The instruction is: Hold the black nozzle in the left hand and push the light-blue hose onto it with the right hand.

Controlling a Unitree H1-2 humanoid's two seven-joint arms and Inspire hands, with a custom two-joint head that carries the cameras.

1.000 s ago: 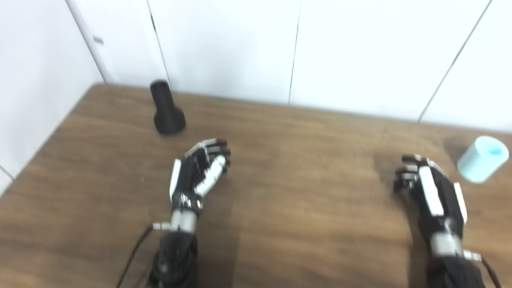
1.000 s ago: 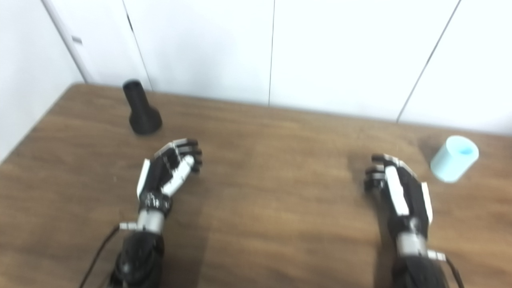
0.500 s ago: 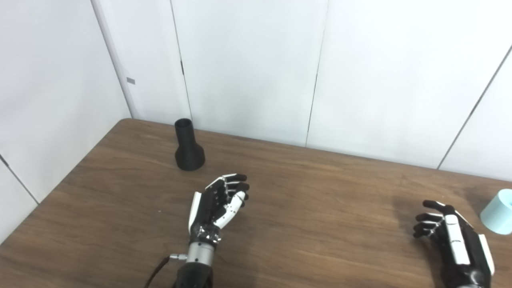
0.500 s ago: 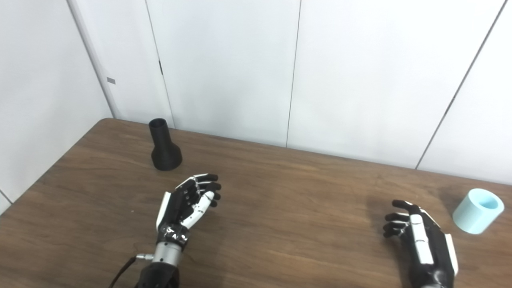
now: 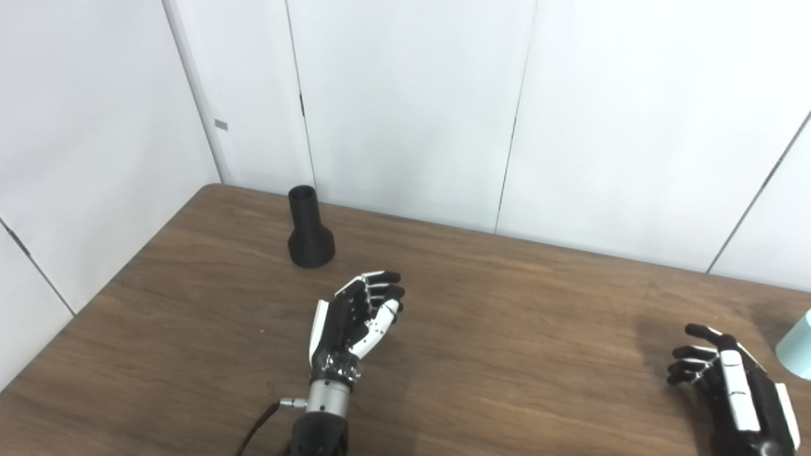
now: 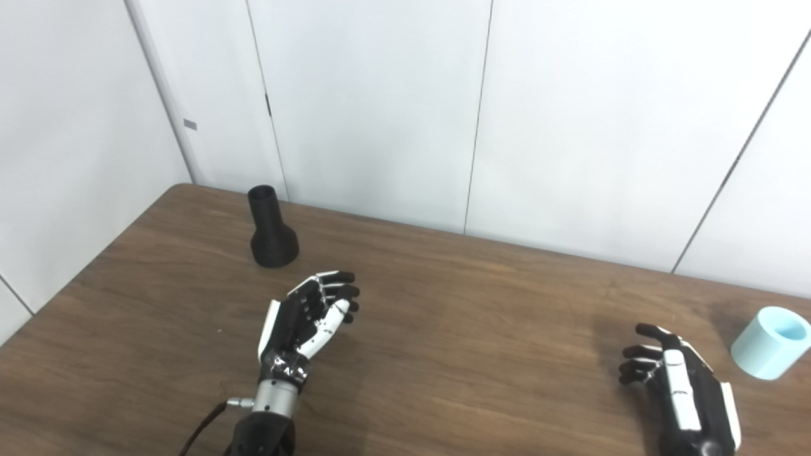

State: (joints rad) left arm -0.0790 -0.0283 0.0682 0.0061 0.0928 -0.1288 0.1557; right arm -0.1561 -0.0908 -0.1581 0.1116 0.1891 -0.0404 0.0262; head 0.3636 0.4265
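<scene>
Left eye view: a black nozzle [image 5: 310, 229], narrow neck up and flared base down, stands upright near the far left corner of a brown wooden table [image 5: 519, 297]. The left hand [image 5: 355, 316] hovers just in front of it, fingers loosely curled, holding nothing. Right eye view: a short light-blue hose [image 6: 770, 342] stands upright at the right edge; the right hand [image 6: 678, 380] is beside it, fingers loosely apart, empty. No writing is legible.

Light-blue hose [image 5: 797, 354] cut by right edge in left eye view. Right hand [image 6: 687, 396] wrist cut by bottom edge.
</scene>
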